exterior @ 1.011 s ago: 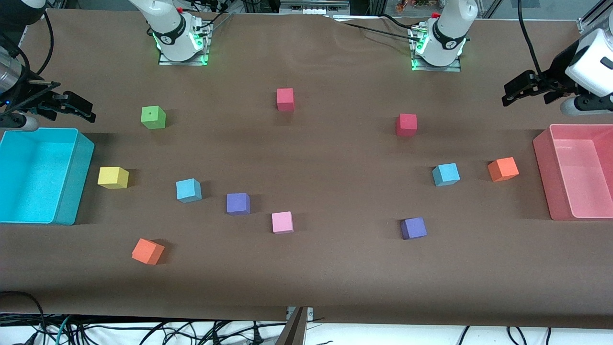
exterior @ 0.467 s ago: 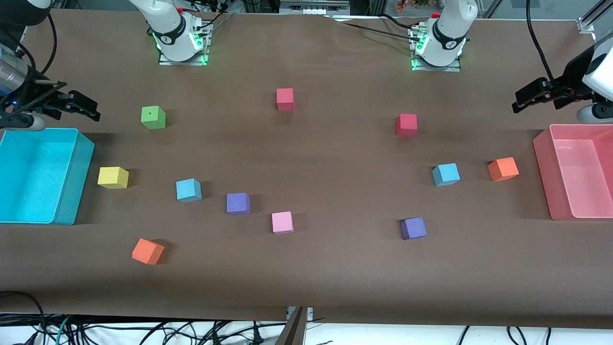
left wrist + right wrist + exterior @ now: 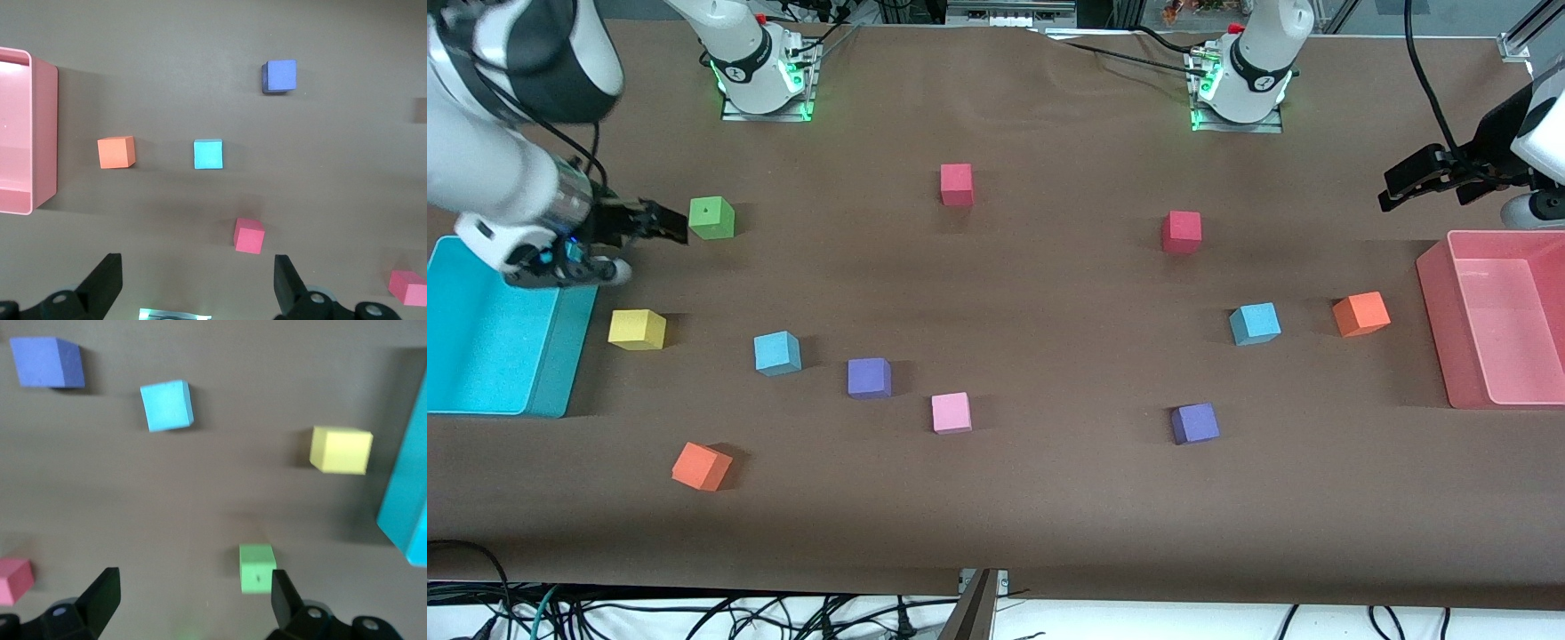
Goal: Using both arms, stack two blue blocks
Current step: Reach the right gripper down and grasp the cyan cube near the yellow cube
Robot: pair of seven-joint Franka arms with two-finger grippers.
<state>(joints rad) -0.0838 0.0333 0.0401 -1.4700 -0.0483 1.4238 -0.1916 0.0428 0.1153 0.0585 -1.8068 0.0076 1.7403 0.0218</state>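
Right gripper (image 3: 669, 223) is hovering over the surface (image 3: 1049, 498) at the right arm's end, just beside the green block (image 3: 711, 218) at its 9 o'clock in the front view, above the corner of the cyan bin (image 3: 551, 373). Its fingers (image 3: 100, 597) are standing wide apart, gripping nothing.

Left gripper (image 3: 1400, 178) is hanging at the left arm's end, at 12 o'clock of the pink bin (image 3: 1436, 320) in the front view. Its fingers (image 3: 107, 283) are spread open and empty too.

Both blue blocks are sitting on the surface, well apart, unstacked:
- first blue block (image 3: 777, 353) is lying toward the right arm's end, between the yellow block (image 3: 637, 329) and a purple block (image 3: 869, 377); the yellow one is at its 9 o'clock, the purple one at roughly 4 o'clock.
- second blue block (image 3: 1255, 323) is lying toward the left arm's end, with an orange block (image 3: 1360, 314) just at its 3 o'clock, a red block (image 3: 1181, 231) at about 11 o'clock, and another purple block (image 3: 1195, 423) at 7 o'clock, nearer the front camera.

Neither gripper is touching a blue block.

Also lying around: a pink block (image 3: 951, 412) mid-surface, a second red block (image 3: 956, 184) farther from the camera, and a second orange block (image 3: 702, 466) nearest the camera at the right arm's end.
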